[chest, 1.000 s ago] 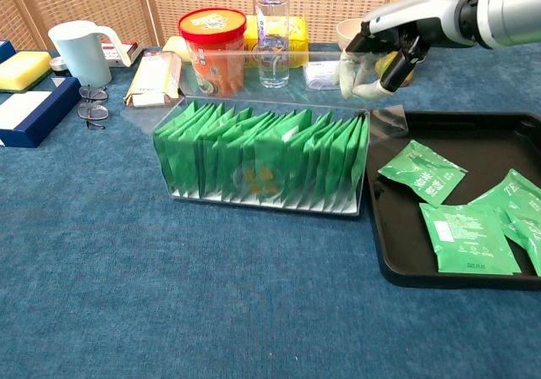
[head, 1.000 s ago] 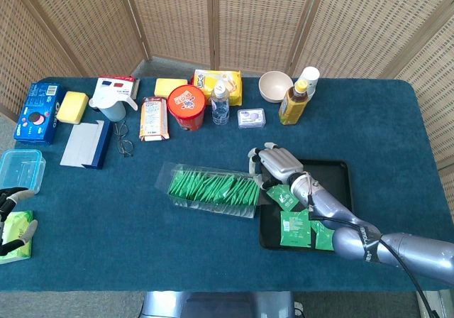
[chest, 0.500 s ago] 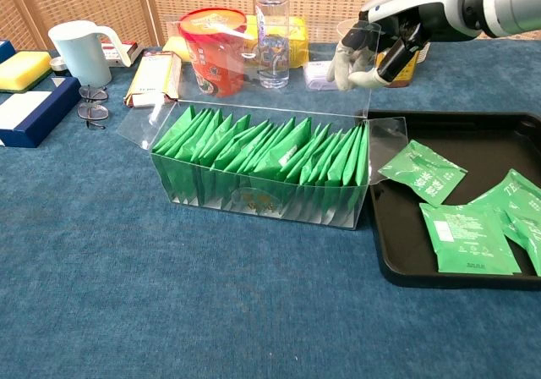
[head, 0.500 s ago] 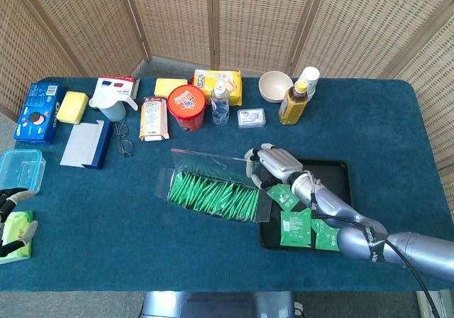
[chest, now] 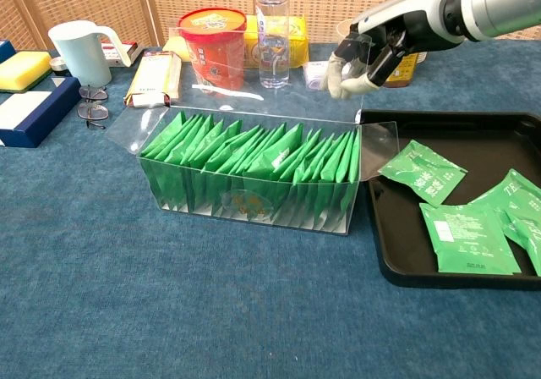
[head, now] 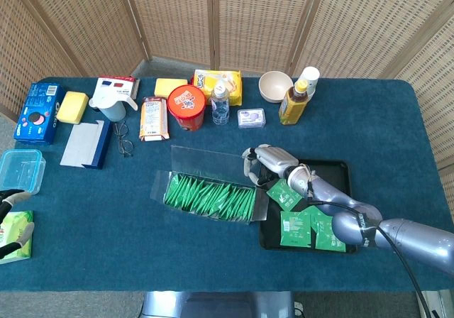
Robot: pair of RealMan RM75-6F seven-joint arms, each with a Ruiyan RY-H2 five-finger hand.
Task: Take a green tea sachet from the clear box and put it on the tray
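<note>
**A:** Where are the sachets?

**B:** Green sachets (chest: 254, 163) stand on edge in a row inside the clear box (chest: 355, 184), leaning right. The box's long axis runs left to right on the blue surface (chest: 169, 311), its right end touching the black tray (chest: 423, 269). More sachets lie flat in the tray.

**A:** And the hands?

**B:** The right hand (chest: 372, 49) hovers above the box's far right corner, fingers (chest: 338, 79) curled, holding the box's clear lid open. The left hand (head: 10, 218) shows only at the far left edge; its fingers are open.

**A:** Any writing? The room?

**B:** Sachet lettering is too small to read. Wicker screens (head: 213, 20) stand behind.
</note>
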